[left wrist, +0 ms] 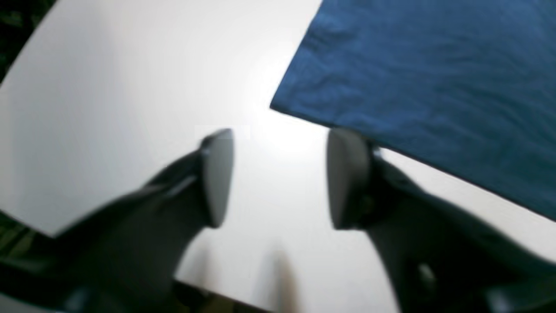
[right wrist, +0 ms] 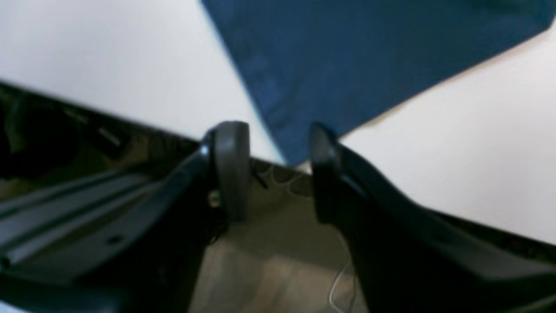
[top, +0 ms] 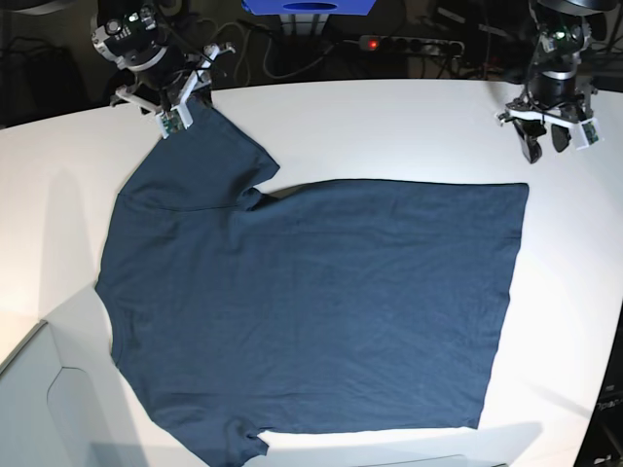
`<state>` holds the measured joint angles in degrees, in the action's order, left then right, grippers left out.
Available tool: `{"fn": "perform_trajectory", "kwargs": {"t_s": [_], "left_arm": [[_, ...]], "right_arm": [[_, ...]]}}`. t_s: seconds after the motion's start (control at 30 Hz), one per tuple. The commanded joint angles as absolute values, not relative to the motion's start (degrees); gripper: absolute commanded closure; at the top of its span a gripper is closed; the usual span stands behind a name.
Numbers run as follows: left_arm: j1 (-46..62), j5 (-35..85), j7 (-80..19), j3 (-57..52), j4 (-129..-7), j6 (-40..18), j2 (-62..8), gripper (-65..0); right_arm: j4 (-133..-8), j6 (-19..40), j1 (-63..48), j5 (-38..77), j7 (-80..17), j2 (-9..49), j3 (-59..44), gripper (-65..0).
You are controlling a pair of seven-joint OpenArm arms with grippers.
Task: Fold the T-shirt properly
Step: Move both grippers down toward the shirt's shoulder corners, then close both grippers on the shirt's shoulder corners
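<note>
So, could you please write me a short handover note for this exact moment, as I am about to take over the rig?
Left gripper: jaws open, nothing between them, over bare table just off a corner of the T-shirt.
Right gripper: jaws apart, empty, at the table edge by the tip of the far sleeve.
The T-shirt lies spread flat across the white table in the base view, both sleeves out, hem toward the left arm's side.
Done: shirt laid out and smoothed; neither gripper holds it.
Left: every fold. No fold shows yet.
</note>
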<state>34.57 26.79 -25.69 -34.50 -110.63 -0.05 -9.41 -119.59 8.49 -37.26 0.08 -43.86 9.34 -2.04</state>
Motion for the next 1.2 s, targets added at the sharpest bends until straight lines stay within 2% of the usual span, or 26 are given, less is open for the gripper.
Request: {"fn": "perform_trajectory", "kwargs": {"t_s": [0.0,0.27,0.5,0.7,1.17], "left_arm": [[33.7,27.1,-24.8,-35.4,-111.6,0.0,-9.8,-37.4],[26.8,27.1,-26.0,-35.4,-106.8,-0.1,-9.9,-38.9],[19.6,27.5,-25.7,-35.2,-96.4,-0.2,-10.7,-38.9],[14.7,27.0,-25.5,-32.4,-90.1,-7.3,-12.2,-38.9],[10.5,27.0,-25.5,-32.4,-83.3,-6.5,-12.2,-39.1]], "right_arm": [[-120.7,9.2,-37.7,0.4,-43.1,9.5,-2.2,-23.7],[-120.3,9.2,-36.7,0.4,-42.9,9.5,-2.2,-24.6],[-120.1,9.2,-37.1,0.3,-42.9,9.4,-2.2,-24.6],[-120.1,9.2,-37.1,0.3,-43.0,9.4,-2.2,-24.6],[-120.1,9.1,-37.1,0.3,-43.1,9.4,-2.2,-24.6]]}}
